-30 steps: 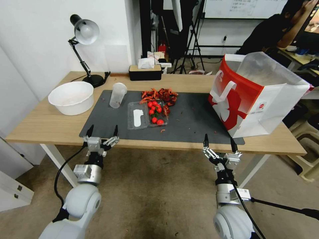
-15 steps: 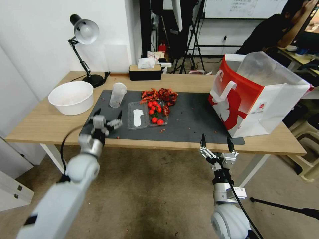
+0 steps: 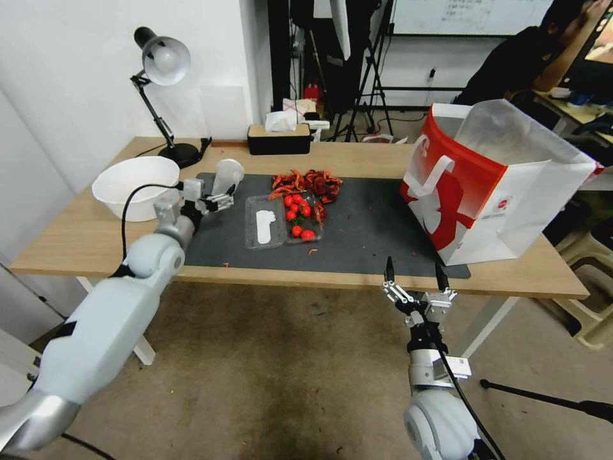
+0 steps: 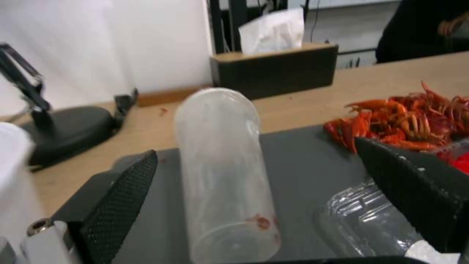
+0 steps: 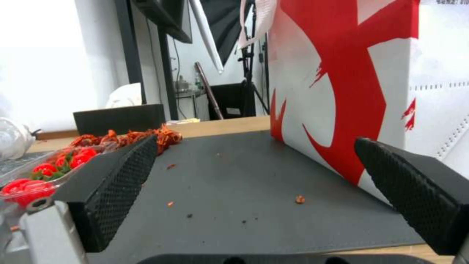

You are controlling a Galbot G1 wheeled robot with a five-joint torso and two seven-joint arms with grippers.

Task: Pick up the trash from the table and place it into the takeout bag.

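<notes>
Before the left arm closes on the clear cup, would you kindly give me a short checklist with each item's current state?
1. Left end effector open: ok.
2. Clear plastic cup between its fingers: ok.
3. Fingers touching the cup: no.
4. Cup lying on its side on the dark grey mat: ok.
5. Takeout bag open at the top: ok.
6. Right end effector open, parked at the table's near edge, away from the cup: ok.
</notes>
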